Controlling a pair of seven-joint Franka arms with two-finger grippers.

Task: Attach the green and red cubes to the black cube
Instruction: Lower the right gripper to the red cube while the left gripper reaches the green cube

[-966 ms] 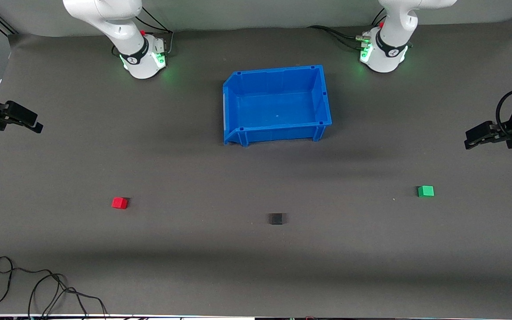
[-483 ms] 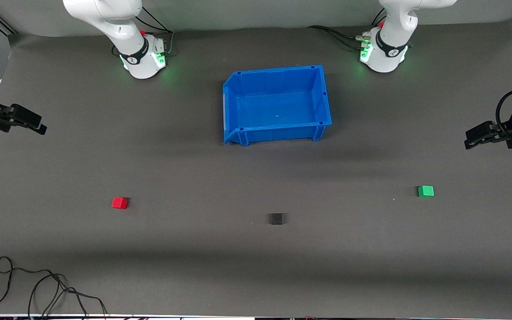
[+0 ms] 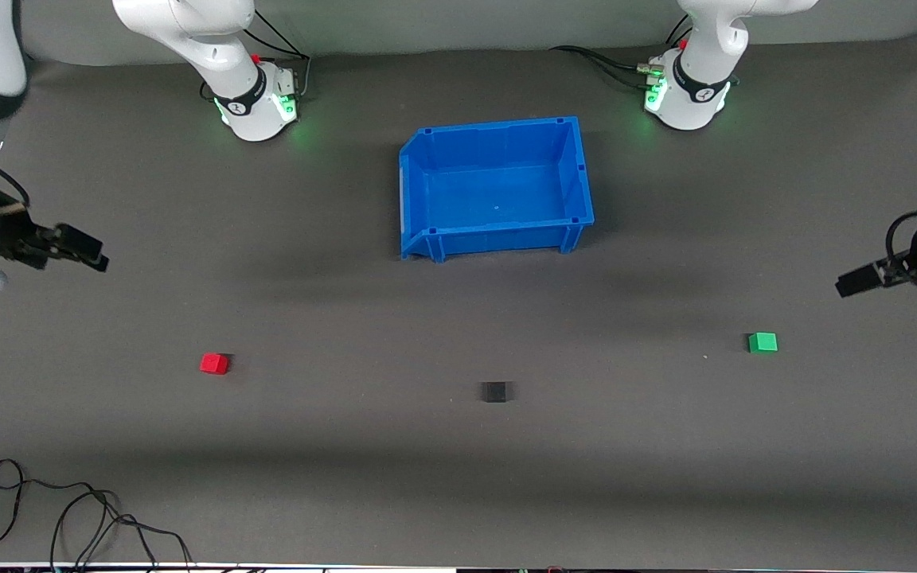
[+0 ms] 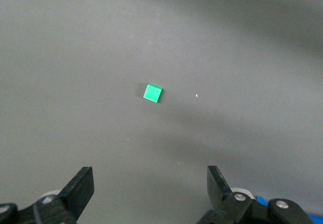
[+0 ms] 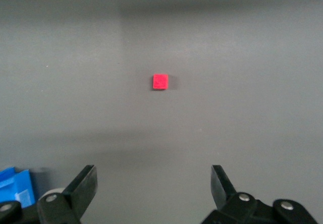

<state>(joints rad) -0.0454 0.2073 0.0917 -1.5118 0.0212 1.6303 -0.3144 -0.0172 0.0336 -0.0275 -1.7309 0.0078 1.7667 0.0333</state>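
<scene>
The black cube [image 3: 494,391] sits on the grey mat, nearer the front camera than the blue bin. The red cube [image 3: 214,364] lies toward the right arm's end; it also shows in the right wrist view [image 5: 160,81]. The green cube [image 3: 762,342] lies toward the left arm's end; it also shows in the left wrist view [image 4: 152,93]. My right gripper [image 3: 92,256] is open and empty, up over the mat, apart from the red cube. My left gripper [image 3: 852,282] is open and empty, up over the mat, apart from the green cube.
An empty blue bin [image 3: 496,239] stands mid-table between the arm bases. Black cables [image 3: 68,517] lie at the mat's front corner toward the right arm's end.
My right gripper has moved in over the mat toward the red cube. My left gripper has shifted a little toward the green cube. The cubes have not moved.
</scene>
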